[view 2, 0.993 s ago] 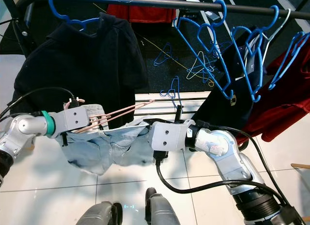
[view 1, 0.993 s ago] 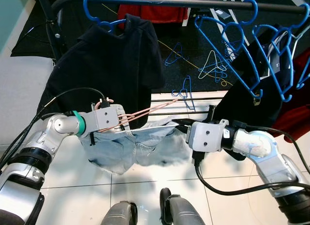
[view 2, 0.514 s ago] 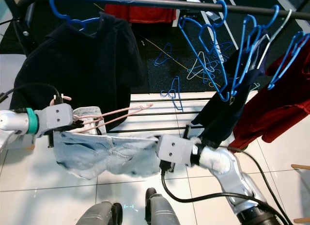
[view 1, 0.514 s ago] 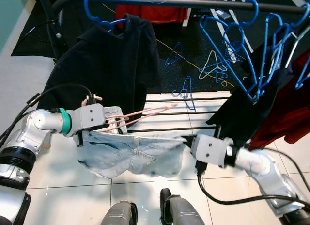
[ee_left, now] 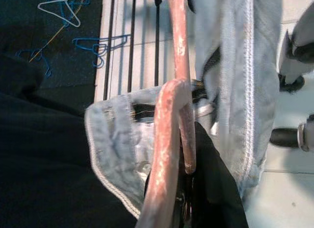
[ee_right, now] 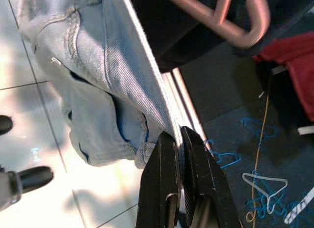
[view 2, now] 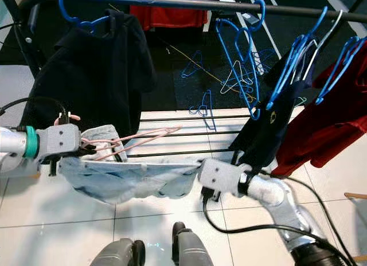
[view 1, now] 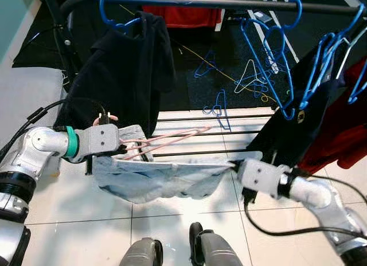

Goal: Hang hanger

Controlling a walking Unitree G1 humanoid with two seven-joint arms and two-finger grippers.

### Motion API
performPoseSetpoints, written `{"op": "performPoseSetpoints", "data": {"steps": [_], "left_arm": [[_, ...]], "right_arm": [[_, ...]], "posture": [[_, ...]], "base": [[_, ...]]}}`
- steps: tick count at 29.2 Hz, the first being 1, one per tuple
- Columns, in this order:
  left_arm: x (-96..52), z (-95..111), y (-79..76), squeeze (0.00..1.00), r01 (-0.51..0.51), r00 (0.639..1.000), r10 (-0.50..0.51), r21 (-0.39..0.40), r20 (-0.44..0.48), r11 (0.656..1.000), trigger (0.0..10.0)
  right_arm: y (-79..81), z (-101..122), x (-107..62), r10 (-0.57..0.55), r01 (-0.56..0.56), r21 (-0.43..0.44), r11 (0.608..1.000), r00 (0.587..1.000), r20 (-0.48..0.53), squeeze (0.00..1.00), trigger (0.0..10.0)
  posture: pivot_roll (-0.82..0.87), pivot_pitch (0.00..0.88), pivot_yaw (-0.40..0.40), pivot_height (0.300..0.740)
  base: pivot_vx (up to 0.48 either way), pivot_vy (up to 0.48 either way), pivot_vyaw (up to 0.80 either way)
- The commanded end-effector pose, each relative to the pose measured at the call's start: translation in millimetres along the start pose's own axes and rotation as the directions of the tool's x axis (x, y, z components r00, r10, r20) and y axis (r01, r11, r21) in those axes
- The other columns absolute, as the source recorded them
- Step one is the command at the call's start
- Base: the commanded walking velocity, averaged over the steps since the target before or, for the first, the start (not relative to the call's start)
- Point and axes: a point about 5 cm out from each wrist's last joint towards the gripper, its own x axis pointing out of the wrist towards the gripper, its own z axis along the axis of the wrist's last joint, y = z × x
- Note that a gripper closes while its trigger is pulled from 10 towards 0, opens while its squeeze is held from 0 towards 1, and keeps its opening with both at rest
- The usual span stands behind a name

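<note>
Two grippers stretch jeans [view 1: 163, 177]; left [view 1: 123, 148] holds hanger [view 1: 172, 139].

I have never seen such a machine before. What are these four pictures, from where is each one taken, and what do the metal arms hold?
This is a walking humanoid robot with two silver arms, each ending in two black fingers. The two wide pictures come from cameras on its head, looking down; the two close ones come from cameras on its wrists. The left gripper holds a pink hanger together with one end of the light blue jeans. The right gripper pinches the other end, so the jeans stretch between the arms above the white tiled floor. Behind stands a clothes rail with blue hangers and a black shirt. More hangers lie on the dark floor.
</note>
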Motion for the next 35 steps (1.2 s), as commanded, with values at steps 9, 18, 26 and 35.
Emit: {"op": "performPoseSetpoints", "data": {"steps": [9, 18, 26, 35], "left_arm": [[-8.0, -20.3, -18.7, 0.0, 0.108, 0.987, -0.109, -0.013, -0.116, 0.994, 10.0], [-6.2, -22.9, -29.9, 0.0, 0.159, 0.98, -0.159, -0.008, -0.117, 0.987, 10.0], [12.5, -20.0, -44.2, 0.0, 0.19, 0.977, -0.188, 0.012, -0.102, 0.982, 10.0], [27.2, -14.5, -46.9, 0.0, 0.186, 0.979, -0.183, 0.021, -0.092, 0.982, 10.0]], "right_arm": [[-28.9, -15.6, -20.0, -0.085, 0.081, -0.056, 0.995, 0.993, -0.083, 0.0, 10.0], [-40.3, -13.7, -18.4, -0.093, 0.086, -0.096, 0.992, 0.993, -0.075, 0.0, 10.0], [-51.8, 11.2, -4.7, -0.078, 0.081, -0.159, 0.984, 0.997, 0.025, 0.0, 10.0], [-48.2, 44.7, 10.2, -0.007, 0.039, -0.204, 0.978, 0.988, 0.153, 0.0, 10.0]], "posture": [[-0.06, 0.145, 0.043, 0.74], [-0.05, 0.146, 0.041, 0.74], [-0.05, 0.145, 0.039, 0.74], [-0.06, 0.147, 0.04, 0.74]], "base": [[0.0, 0.0, 0.0], [0.0, 0.0, 0.0], [0.0, 0.0, 0.0], [0.0, 0.0, 0.0]]}}
